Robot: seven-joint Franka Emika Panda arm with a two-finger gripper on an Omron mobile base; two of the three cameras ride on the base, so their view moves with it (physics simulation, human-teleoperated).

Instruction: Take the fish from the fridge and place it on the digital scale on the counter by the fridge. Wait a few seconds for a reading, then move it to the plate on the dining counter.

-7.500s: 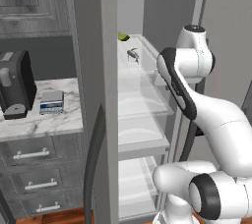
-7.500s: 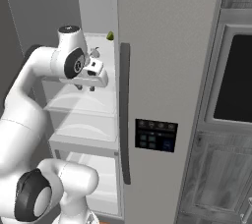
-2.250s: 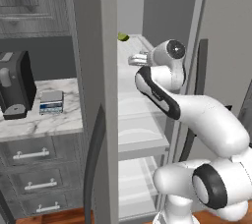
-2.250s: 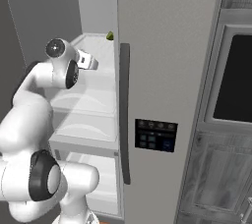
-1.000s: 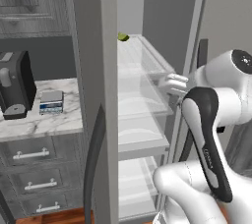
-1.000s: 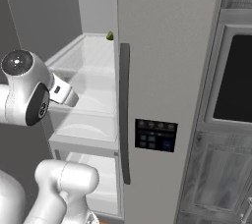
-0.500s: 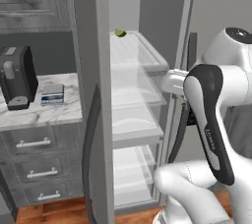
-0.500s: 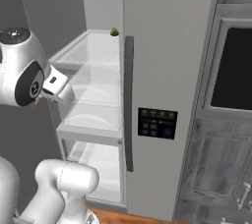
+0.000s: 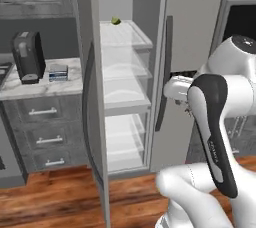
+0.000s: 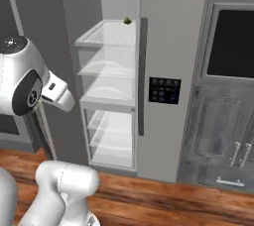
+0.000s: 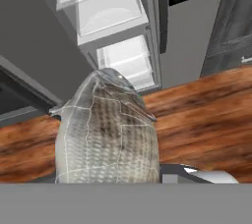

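The hand view looks along the gripper at a thick, pale grey-brown fish with a silvery, scaled sheen (image 11: 106, 129), which fills the space right in front of the camera, sitting at the gripper's tips with its narrow end pointing away. The finger tips themselves are hidden behind the fish, so the grip is judged from how the fish sits: the jaws appear partly closed around it, holding it clear of the shelves. Beyond the fish in this view lie a brown wooden floor (image 11: 206, 105) and, farther off, the tall grey fridge (image 11: 118, 26) with its white interior and clear glass shelves, door open. The two base views show what the hand view cannot: the white arm drawn back from the fridge (image 9: 130, 72), well apart from its shelves, and a small rounded yellow-green fruit (image 9: 115, 21) on the top shelf. The left base view alone shows, far to the gripper's left, the short veined marble counter (image 9: 30, 86) over grey drawers, carrying a tall black coffee machine (image 9: 28, 57) and the small flat silver-grey digital scale (image 9: 58, 72) beside it.
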